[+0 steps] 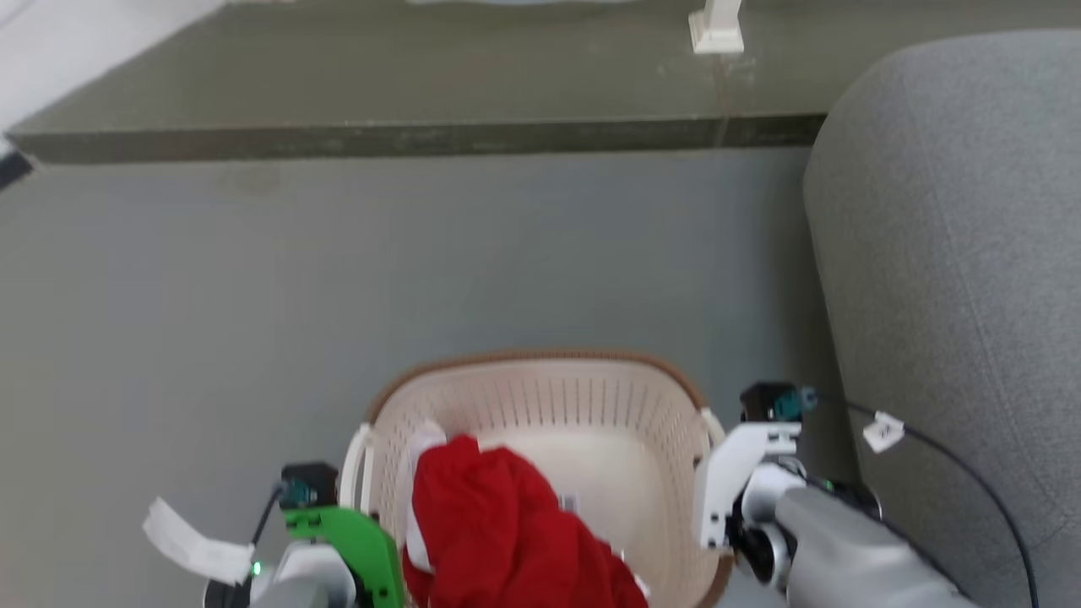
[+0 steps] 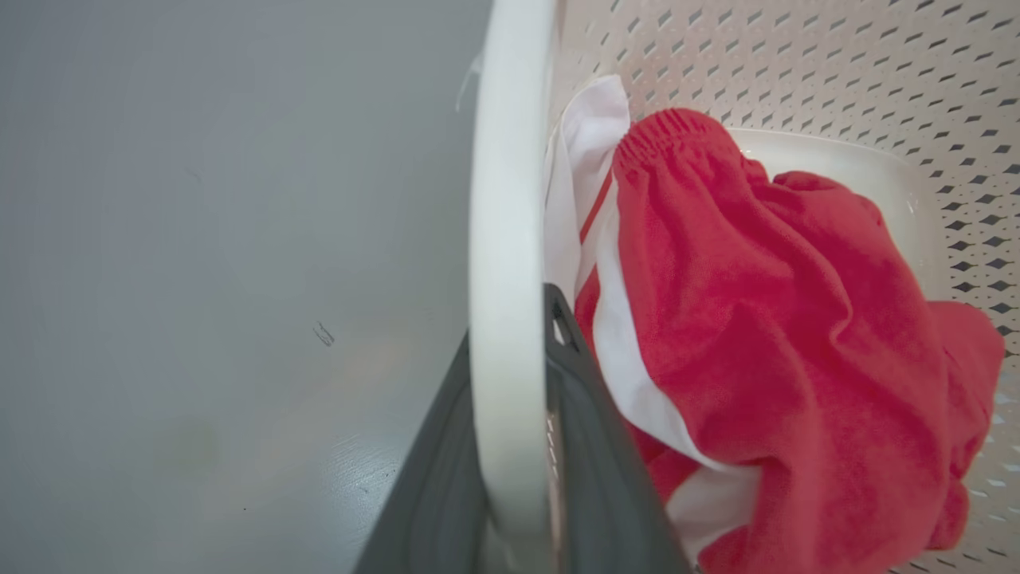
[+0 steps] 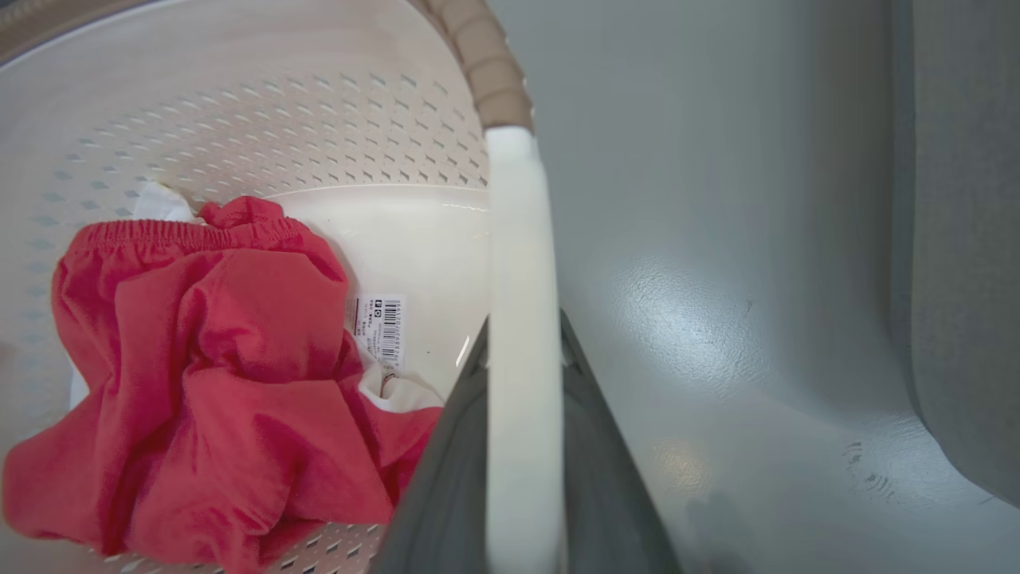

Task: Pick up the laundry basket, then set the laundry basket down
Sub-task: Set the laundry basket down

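Note:
The laundry basket (image 1: 540, 365), cream-white with perforated sides and a brown rim, sits low in the middle of the head view between my two arms. Inside it lies a red and white garment (image 1: 498, 523). My left gripper (image 2: 510, 319) is shut on the basket's white left handle (image 2: 510, 199), one dark finger on each side of the bar. My right gripper (image 3: 524, 323) is shut the same way on the white right handle (image 3: 518, 239). I cannot tell whether the basket's bottom touches the floor.
A grey upholstered seat (image 1: 954, 253) stands close on the right, beside my right arm. Bare grey floor (image 1: 422, 253) stretches ahead of the basket to a dark olive raised strip (image 1: 422, 76), where a white furniture leg (image 1: 716, 29) stands.

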### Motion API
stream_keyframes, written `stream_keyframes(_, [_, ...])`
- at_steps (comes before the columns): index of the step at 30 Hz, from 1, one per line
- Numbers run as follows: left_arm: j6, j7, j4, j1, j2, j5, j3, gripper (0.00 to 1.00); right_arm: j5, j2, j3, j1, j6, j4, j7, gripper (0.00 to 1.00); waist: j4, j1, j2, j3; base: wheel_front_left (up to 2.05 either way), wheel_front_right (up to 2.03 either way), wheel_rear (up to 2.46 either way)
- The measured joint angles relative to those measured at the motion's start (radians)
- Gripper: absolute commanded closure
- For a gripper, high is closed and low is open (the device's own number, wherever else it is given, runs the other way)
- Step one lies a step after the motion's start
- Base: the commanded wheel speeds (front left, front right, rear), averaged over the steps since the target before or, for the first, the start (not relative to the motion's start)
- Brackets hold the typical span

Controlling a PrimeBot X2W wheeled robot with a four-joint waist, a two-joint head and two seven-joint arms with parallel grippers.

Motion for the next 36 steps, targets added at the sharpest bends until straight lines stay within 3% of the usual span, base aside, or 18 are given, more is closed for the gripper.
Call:
stream_keyframes(18, [0.032,-0.052,-0.029,-0.215,0.009,0.008,0.024,1.0,-0.003,-0.005,-0.026,-0.258,-0.001,0.03,-0.048,1.0,-0.014,0.0,0.0,0.228,0.0,0.0,0.0])
stream_keyframes(36, [0.048,-0.086,-0.048,-0.352,0.009,0.015,0.027,1.0,-0.012,-0.006,-0.039,-0.398,-0.001,0.069,-0.104,1.0,-0.02,0.0001,0.0,0.469,0.0,0.0,0.0])
